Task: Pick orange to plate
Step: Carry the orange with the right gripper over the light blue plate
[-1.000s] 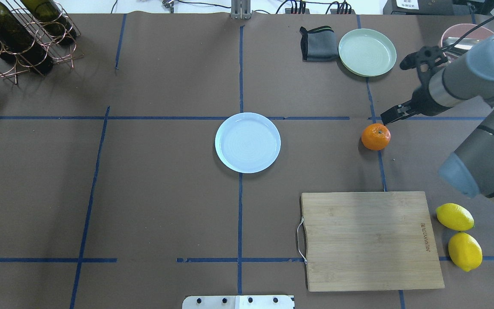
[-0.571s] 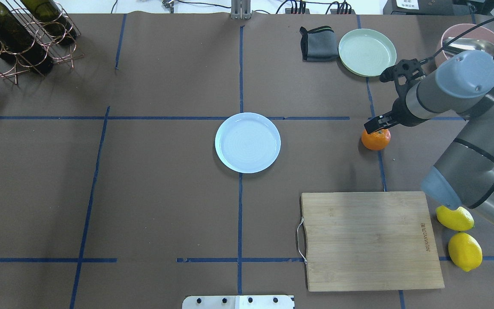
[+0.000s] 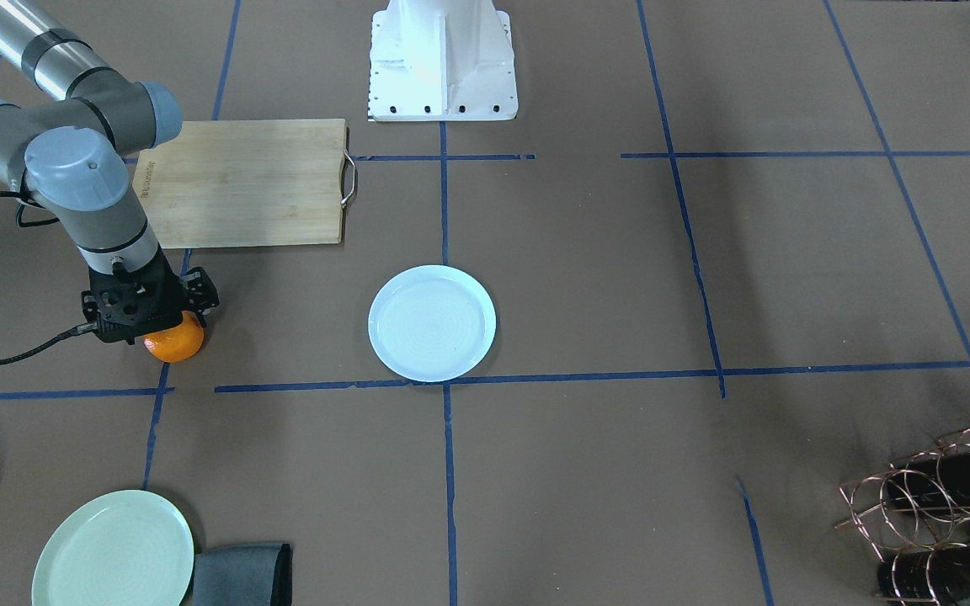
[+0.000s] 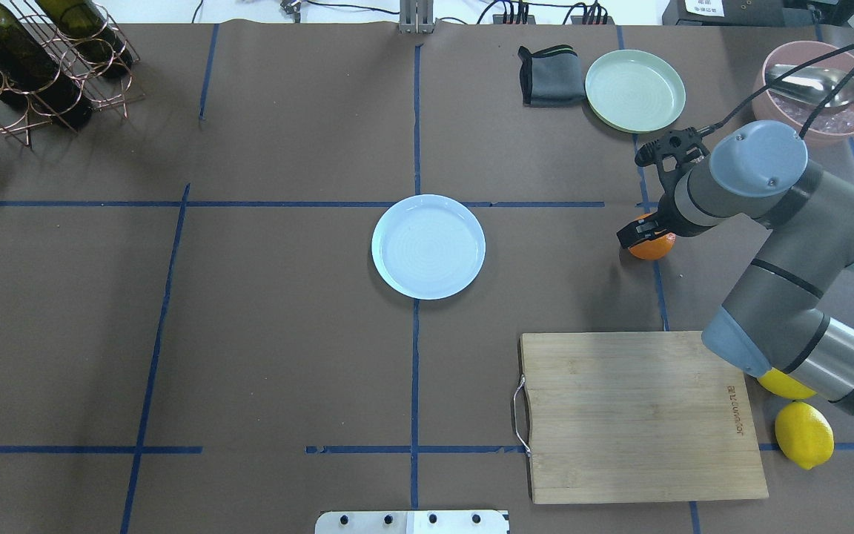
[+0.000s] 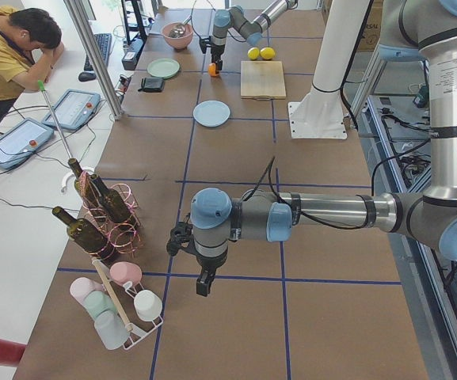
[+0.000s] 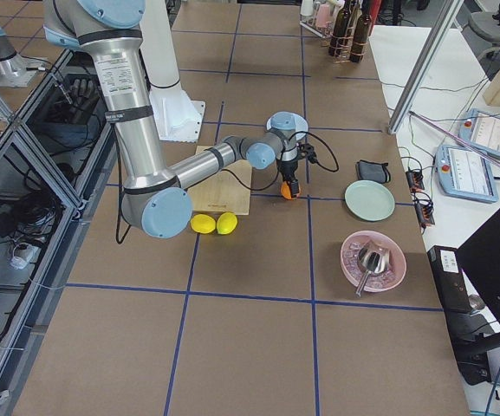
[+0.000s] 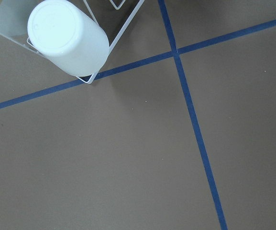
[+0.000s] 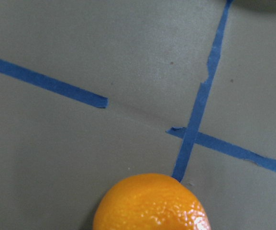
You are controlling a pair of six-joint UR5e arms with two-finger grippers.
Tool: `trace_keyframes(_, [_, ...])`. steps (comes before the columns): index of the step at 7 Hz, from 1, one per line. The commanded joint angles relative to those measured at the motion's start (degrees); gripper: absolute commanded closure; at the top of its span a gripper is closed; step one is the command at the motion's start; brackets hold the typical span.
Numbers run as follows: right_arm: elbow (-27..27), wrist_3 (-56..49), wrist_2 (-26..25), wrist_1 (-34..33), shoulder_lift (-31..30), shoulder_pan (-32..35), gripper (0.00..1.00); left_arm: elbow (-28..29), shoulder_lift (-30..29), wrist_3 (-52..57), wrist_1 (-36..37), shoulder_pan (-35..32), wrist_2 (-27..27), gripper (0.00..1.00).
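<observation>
A robotics lab: tape-gridded table [image 4: 286,334], teach pendants [image 5: 75,108], a seated operator [image 5: 10,55] alongside.

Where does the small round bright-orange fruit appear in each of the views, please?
Front-facing: small round orange fruit at left, mid-height.
Overhead: orange right of centre.
Exterior left: orange at top centre.
Exterior right: orange near centre.
Left wrist: not in it.
Right wrist: orange at bottom edge.
Landmark: the wooden cutting board lies near it in all four exterior views.
</observation>
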Motion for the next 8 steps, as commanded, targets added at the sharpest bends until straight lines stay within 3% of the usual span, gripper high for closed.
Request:
trace_keyframes(1, [-0.74,-0.06,-0.51,0.0,0.98,-0.98,0.17,0.16,-0.18,0.0,-0.07,0.0,0.0,0.0])
trace_keyframes(2, [-0.74,0.03,-0.42,-0.17,1.6,-1.07,0.59,0.16,-0.18,0.09,-0.07,0.0,0.0,0.0])
trace_keyframes(3, [-0.65,0.29,-0.51,-0.18,2.3,-1.07,0.9,0.16,-0.09,0.09,-0.07,0.0,0.0,0.0])
trace_keyframes(4, [-0.65,1.86,-0.51,-0.61,4.83,-1.07,1.0,0.07,-0.18,0.09,-0.07,0.0,0.0,0.0])
trace_keyframes(5, [-1.0,8.31,-0.51,-1.57,9.03,-1.95,1.0,0.07,0.0,0.09,-0.07,0.0,0.0,0.0])
trace_keyframes(7, [-4.23,16.69,-1.64,-11.02,21.93,-4.66,0.96,-0.02,-0.09,0.09,-0.07,0.0,-0.09,0.0])
trace_keyframes(8, [-8.17,21.25,-5.48,-11.94,27.04,-7.46,0.95,-0.02,-0.18,0.09,-0.07,0.0,0.0,0.0])
